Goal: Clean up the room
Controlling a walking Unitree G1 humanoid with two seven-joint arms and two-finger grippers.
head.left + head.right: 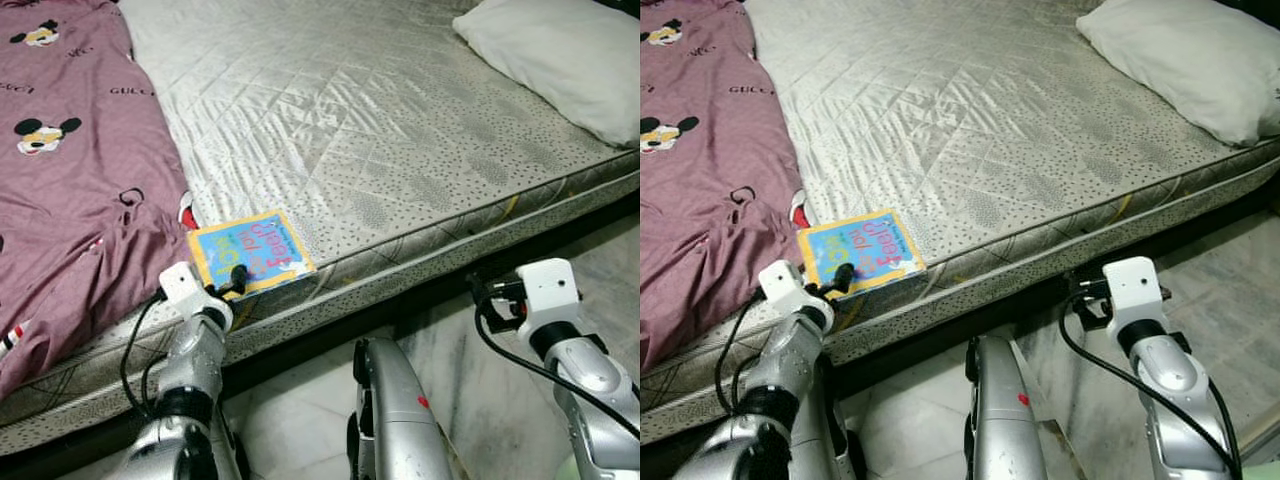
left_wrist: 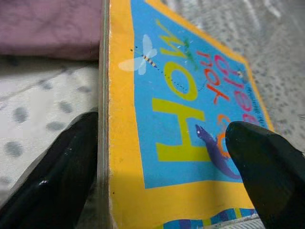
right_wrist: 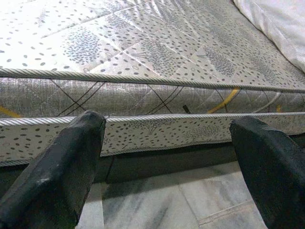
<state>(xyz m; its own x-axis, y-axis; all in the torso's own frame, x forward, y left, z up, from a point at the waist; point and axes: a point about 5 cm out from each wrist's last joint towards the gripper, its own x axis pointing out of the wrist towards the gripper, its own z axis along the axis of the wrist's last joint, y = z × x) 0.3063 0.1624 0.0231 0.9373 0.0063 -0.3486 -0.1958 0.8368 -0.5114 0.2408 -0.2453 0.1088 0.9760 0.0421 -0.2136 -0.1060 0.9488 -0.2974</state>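
At the mattress (image 1: 400,130) edge, a blue-and-yellow children's book (image 1: 250,252) lies flat beside the maroon Mickey Mouse sheet (image 1: 70,180). Left tool (image 2: 162,157) straddles its corner, fingers spread, not clamped. Right tool (image 3: 167,157) hangs wide open, empty, near the marble floor (image 3: 157,205).

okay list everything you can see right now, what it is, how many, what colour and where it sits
mattress: one, silver-grey quilted, fills the scene ahead, bare
bedsheet: one, mauve with cartoon mouse prints, crumpled over the mattress's left part
pillow: one, white, far right corner of the mattress
book: one, blue cover with yellow border and coloured lettering, flat at the mattress's near edge beside the bedsheet
floor: pale marble tiles, below the mattress edge
left tool: black fingers open, one on each side of the book's near corner, one finger beside its edge
right tool: black fingers open, held in front of the mattress's side, above the floor, holding nothing
robot leg: silver, low centre between the arms
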